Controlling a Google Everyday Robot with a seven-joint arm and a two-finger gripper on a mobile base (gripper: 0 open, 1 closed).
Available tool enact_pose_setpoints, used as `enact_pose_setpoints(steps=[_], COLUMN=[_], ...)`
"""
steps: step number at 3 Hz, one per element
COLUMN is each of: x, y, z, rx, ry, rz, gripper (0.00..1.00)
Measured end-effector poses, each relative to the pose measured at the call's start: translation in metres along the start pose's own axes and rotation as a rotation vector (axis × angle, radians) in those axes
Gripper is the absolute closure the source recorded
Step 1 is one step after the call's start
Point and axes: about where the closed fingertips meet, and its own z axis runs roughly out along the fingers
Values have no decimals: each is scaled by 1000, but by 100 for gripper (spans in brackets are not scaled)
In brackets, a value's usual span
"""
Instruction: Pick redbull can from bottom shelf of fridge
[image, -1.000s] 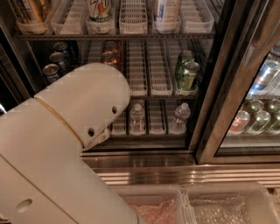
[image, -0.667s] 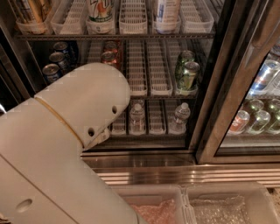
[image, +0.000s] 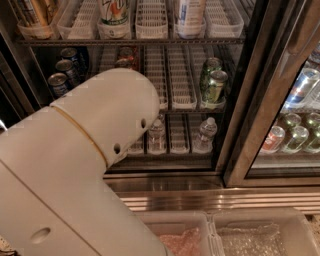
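Fridge (image: 210, 200): bottom shelf (image: 178, 144) carries two water bottles (image: 156, 134) in white lanes. White arm (image: 75, 165) covers the left; hand hidden, state cannot be told.

my view is half blocked by the white arm (image: 85, 165), which covers the left part of the fridge (image: 239, 125) opening; the gripper is out of my sight. on the bottom shelf (image: 170, 154) the left water bottle (image: 156, 134) and the right water bottle (image: 205, 134) stand upright, with an open lane (image: 178, 134) between them. above, green cans (image: 214, 86) stand in the far right lane. the black door post (image: 260, 115) closes off the right side.
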Motion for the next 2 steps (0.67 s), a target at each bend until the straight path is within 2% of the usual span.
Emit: enact_pose_setpoints(steps=[2], x=[-12], y=[46], z=[-35], rx=[-156], ry=[9], rz=[57], gripper=[100])
